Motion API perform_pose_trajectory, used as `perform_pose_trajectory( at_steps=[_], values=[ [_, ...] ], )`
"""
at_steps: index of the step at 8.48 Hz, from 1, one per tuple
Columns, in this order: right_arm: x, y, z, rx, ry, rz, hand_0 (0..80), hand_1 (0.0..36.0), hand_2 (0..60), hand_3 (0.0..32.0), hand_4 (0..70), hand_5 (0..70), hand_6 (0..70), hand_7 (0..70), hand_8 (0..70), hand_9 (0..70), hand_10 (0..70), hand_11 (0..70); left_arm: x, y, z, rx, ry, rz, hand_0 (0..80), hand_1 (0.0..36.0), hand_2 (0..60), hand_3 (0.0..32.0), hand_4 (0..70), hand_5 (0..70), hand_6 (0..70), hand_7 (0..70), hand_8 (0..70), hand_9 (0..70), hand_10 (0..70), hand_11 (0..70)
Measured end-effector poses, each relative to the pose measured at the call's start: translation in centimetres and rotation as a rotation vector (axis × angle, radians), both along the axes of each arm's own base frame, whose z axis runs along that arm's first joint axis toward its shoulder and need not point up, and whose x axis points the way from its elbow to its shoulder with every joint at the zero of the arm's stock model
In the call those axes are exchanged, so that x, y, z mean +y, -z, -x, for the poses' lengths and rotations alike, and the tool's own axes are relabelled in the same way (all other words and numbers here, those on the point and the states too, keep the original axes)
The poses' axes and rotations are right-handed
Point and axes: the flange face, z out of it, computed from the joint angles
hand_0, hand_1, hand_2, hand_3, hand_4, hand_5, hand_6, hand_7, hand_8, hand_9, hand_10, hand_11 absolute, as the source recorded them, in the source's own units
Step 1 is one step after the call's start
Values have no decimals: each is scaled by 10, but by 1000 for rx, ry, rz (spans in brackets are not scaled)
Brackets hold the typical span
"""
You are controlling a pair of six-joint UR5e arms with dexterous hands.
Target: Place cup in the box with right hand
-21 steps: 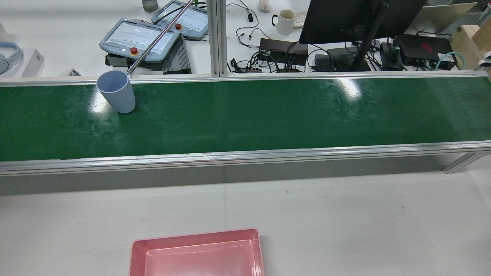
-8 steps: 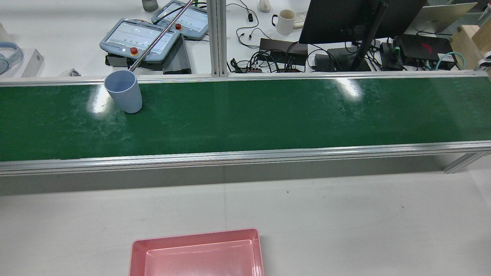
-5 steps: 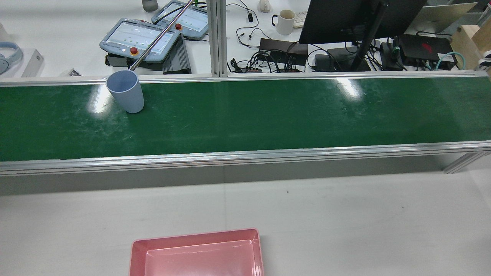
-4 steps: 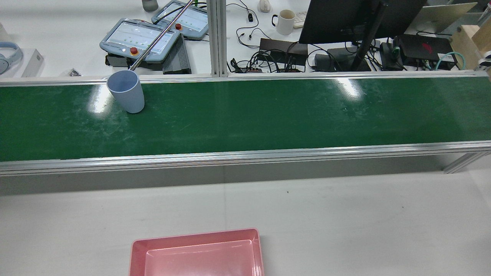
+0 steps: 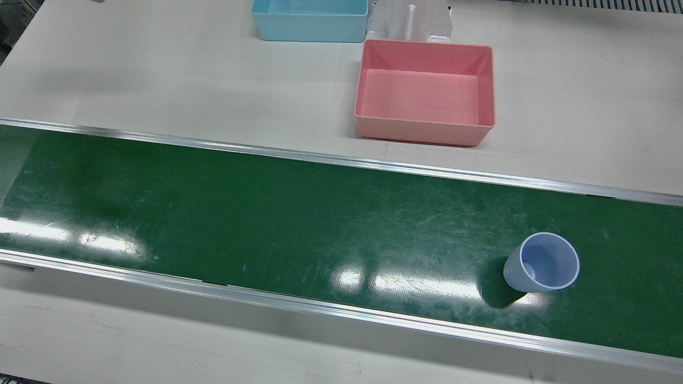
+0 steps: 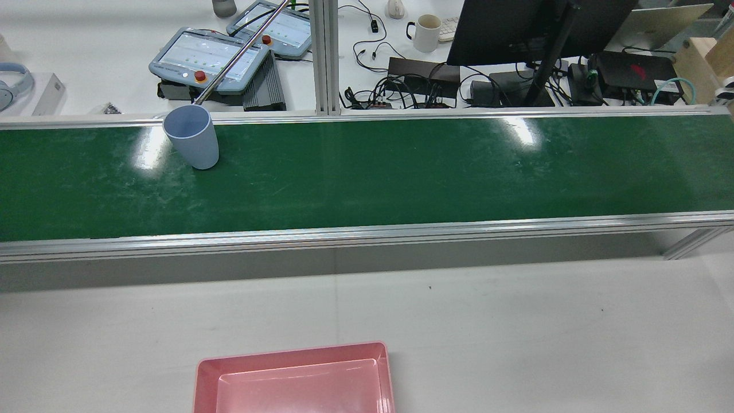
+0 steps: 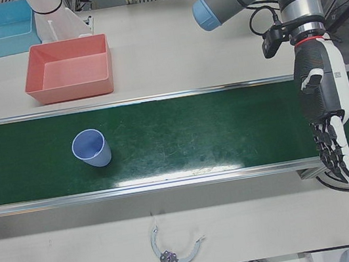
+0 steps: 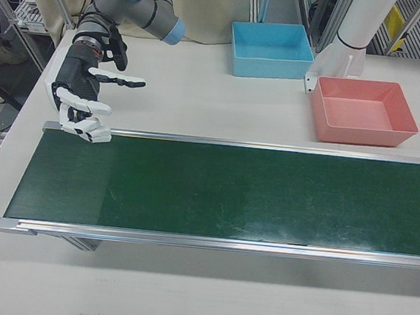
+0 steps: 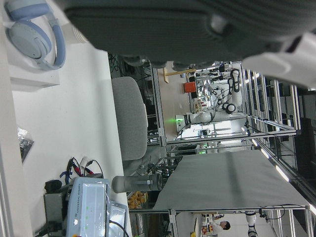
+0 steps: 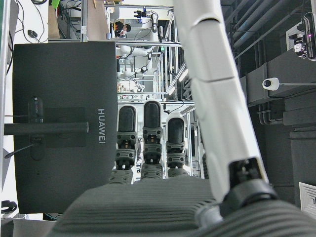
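A pale blue cup [image 5: 541,264] [image 6: 192,137] [image 7: 91,149] stands upright on the green conveyor belt [image 5: 267,224], near its edge far from the robot. It does not show in the right-front view. The pink box [image 5: 421,130] [image 6: 289,350] [image 7: 69,92] [image 8: 365,135] sits on the white table on the robot's side of the belt, with nothing in it. My right hand [image 8: 85,97] hangs open, fingers spread, over the opposite end of the belt, far from the cup. My left hand [image 7: 325,120] is open, fingers pointing outward, past the cup's end of the belt.
A light blue box [image 5: 309,18] [image 8: 272,38] stands beside the pink one, by a white pedestal [image 8: 348,37]. A metal rod [image 6: 241,51] slants down to just behind the cup; its claw end [image 7: 174,257] lies outside the belt. Pendants, cables and a monitor [image 6: 516,28] fill the desk beyond.
The cup has ridden the belt a short way to the right in the rear view, still upright. Nothing else there has moved.
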Motion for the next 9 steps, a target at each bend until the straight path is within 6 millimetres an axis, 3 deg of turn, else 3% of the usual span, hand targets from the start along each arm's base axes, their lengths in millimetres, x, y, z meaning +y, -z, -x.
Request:
perform_pose_trajectory(
  at_steps=[9],
  values=[
    [1,-1,-1,0,-1,1,800,236,0,0,264,135,158,565,302,386,242,372,0,0,1,0,1,0,0,0,0,0,0,0,0,0,0,0,0,0]
  ],
)
